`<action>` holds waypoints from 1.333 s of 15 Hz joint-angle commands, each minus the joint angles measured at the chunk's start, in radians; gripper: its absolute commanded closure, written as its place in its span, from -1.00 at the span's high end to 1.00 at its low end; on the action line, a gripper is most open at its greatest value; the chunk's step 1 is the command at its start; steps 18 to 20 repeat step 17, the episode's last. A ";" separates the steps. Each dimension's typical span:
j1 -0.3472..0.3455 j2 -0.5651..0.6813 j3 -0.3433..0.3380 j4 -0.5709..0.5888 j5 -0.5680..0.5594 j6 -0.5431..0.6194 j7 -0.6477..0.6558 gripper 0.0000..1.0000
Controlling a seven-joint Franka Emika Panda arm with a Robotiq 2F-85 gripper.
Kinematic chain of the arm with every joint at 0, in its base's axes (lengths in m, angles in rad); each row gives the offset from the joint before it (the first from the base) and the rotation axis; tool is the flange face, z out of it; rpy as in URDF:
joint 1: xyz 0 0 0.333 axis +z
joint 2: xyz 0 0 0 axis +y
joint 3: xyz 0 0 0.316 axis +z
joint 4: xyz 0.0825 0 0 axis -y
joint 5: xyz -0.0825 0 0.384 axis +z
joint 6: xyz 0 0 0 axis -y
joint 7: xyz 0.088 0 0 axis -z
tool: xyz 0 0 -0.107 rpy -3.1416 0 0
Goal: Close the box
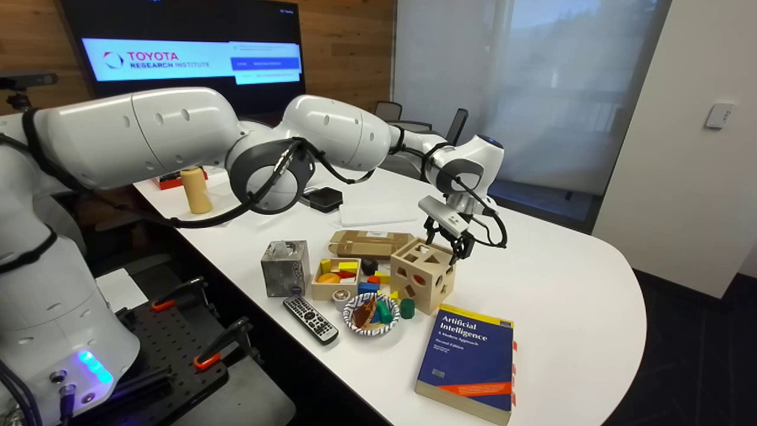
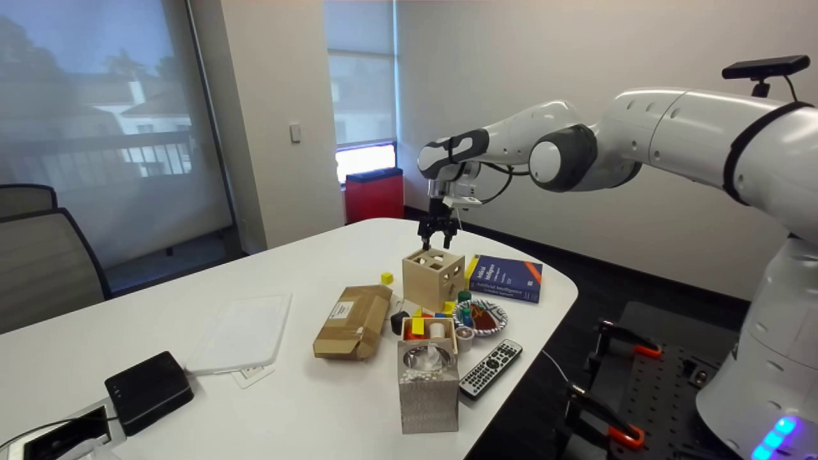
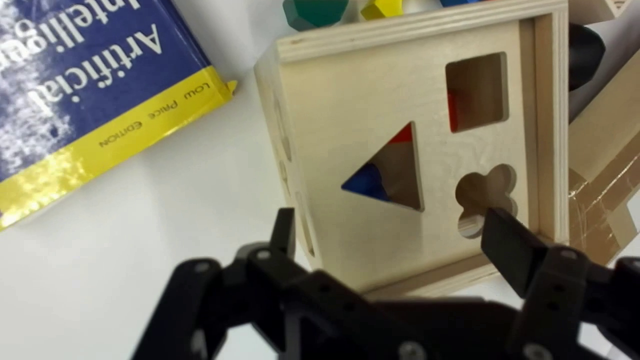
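Here, blocks (image 3: 366, 184) inside the box (image 3: 430, 107).

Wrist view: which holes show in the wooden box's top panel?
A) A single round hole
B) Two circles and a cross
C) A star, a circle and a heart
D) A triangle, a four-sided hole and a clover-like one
D: the wooden box shows a triangular hole, a four-sided hole and a clover-like hole partly behind the pincer.
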 commanded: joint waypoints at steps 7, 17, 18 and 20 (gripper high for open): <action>0.055 -0.218 -0.025 -0.035 -0.016 -0.190 0.112 1.00; 0.129 -0.327 -0.018 -0.050 -0.007 -0.321 0.305 1.00; 0.129 -0.327 -0.018 -0.050 -0.007 -0.321 0.305 1.00; 0.129 -0.327 -0.018 -0.050 -0.007 -0.321 0.305 1.00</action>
